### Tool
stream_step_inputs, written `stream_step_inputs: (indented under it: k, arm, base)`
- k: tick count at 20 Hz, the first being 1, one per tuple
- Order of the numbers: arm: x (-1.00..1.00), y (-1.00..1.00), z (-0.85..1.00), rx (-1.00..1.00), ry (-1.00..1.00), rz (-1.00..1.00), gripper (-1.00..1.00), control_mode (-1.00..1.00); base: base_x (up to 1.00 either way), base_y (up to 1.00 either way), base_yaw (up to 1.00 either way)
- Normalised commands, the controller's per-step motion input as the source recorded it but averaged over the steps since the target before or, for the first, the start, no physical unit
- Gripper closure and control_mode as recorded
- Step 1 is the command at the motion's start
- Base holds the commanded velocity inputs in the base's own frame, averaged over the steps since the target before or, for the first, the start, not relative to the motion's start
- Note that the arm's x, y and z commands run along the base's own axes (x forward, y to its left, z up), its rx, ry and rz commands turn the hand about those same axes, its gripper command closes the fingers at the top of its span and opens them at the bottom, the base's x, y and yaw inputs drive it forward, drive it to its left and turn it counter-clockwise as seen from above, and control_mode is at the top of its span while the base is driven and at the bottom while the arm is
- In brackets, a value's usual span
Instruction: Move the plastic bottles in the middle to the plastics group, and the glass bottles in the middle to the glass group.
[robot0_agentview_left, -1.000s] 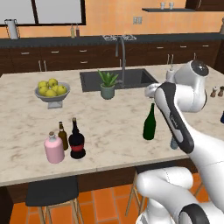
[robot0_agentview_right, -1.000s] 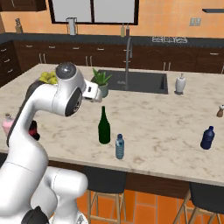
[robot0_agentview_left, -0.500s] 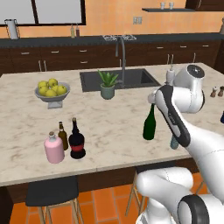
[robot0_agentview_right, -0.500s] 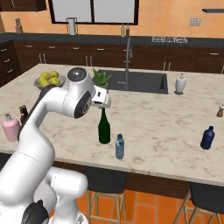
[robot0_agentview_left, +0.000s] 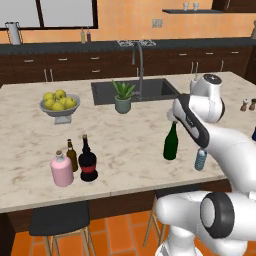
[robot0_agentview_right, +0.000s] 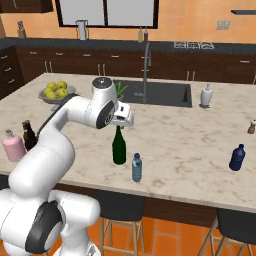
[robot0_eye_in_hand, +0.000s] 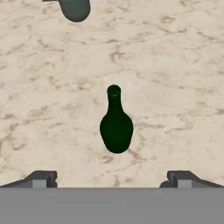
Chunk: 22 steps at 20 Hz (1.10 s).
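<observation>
Marble counter (robot0_agentview_left: 130, 150), gripper (robot0_eye_in_hand: 112, 179) spread wide above green bottle (robot0_eye_in_hand: 116, 127) — base unseen

Arm hides the water bottle (robot0_agentview_left: 200, 159) top

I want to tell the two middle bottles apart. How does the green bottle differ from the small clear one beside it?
The green bottle is tall, dark and opaque; the water bottle is short, clear and blue-tinted. The green bottle tapers to a long thin neck, while the water bottle is stubby with a blue cap. The green one stands farther from the counter edge. Both stand upright on the marble counter.
</observation>
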Motion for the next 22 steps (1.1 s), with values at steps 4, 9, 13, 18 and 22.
stream_step_inputs:
  k: [4, 9, 13, 18, 22]
  arm:
    - [0.43, 0.0, -0.27, 0.0, 0.0, 0.0, -1.0, -1.0]
    - [0.37, 0.02, -0.31, 0.0, 0.0, 0.0, -1.0, -1.0]
    - [0.4, 0.01, -0.25, 0.0, 0.0, 0.0, -1.0, -1.0]
    - [0.34, 0.0, -0.09, 0.0, 0.0, 0.0, -1.0, -1.0]
    - [0.28, 0.0, -0.1, 0.0, 0.0, 0.0, -1.0, -1.0]
  base:
    - [0.0, 0.0, 0.0]
    - [0.0, 0.0, 0.0]
    - [0.0, 0.0, 0.0]
    - [0.0, 0.0, 0.0]
    - [0.0, 0.0, 0.0]
